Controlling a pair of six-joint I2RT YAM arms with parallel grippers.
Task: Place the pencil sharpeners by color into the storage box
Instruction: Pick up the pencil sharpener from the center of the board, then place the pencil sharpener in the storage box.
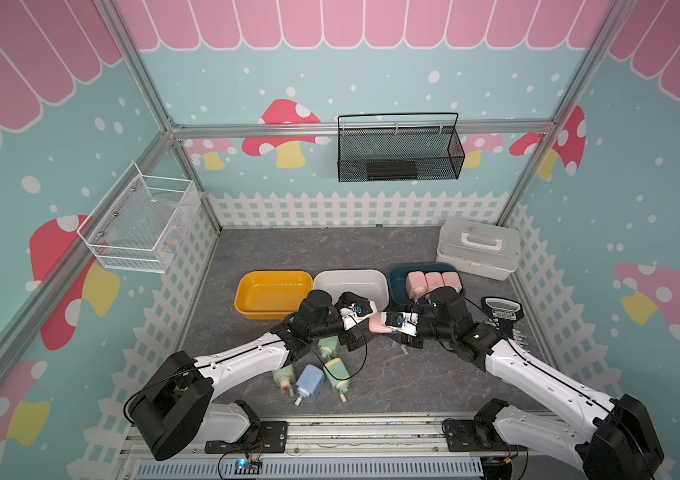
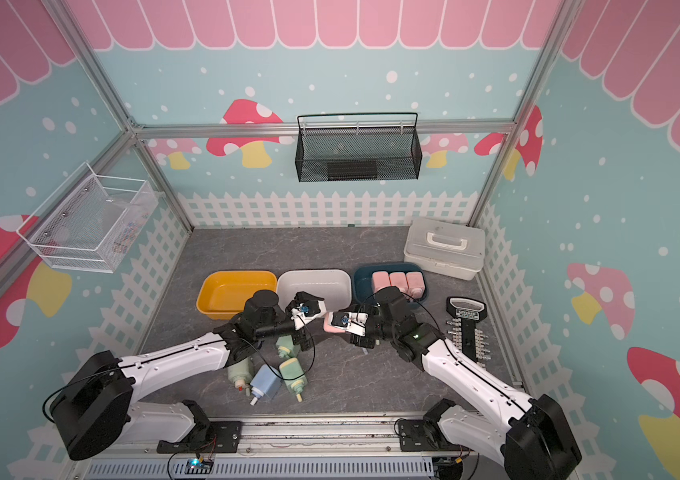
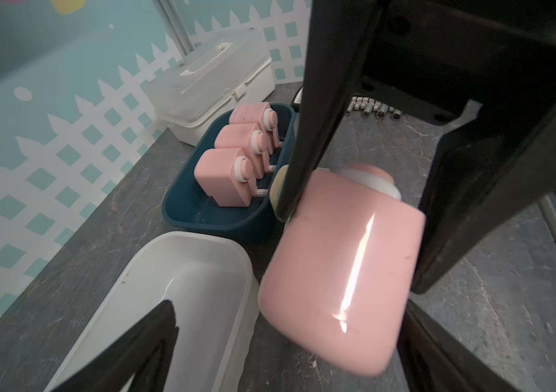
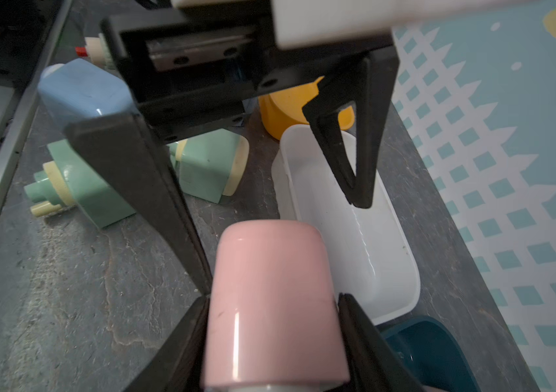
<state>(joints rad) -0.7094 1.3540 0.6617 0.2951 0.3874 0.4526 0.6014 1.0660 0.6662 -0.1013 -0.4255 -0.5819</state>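
Closest of all, in the right wrist view, is a pink sharpener [image 4: 274, 271]. The right gripper [image 4: 273, 300] has its two fingers shut on its sides. The sharpener hangs in the air over the table [image 1: 392, 382], just in front of the gap between the white tray [image 1: 354, 284] and the blue tray [image 1: 395, 286]. The left gripper [image 4: 283, 248] is open as wide as it goes and holds nothing. But the sharpener's end sits between its fingers, and one finger lies right beside the pink side. If it pulls away crooked, it could bump the sharpener and twist it loose, for the plastic looks smooth and slippery. Then the sharpener would likely fall on the table or into the white tray, which is the wrong place. Three pink ones [image 1: 433, 281] already lie in a row in the blue tray, so room looks tight, and a rough drop could knock them askew. Green ones [image 1: 336, 372] and a blue one [image 1: 309, 382] lie on the table by the left arm [image 1: 246, 357], where a low swing could push them.
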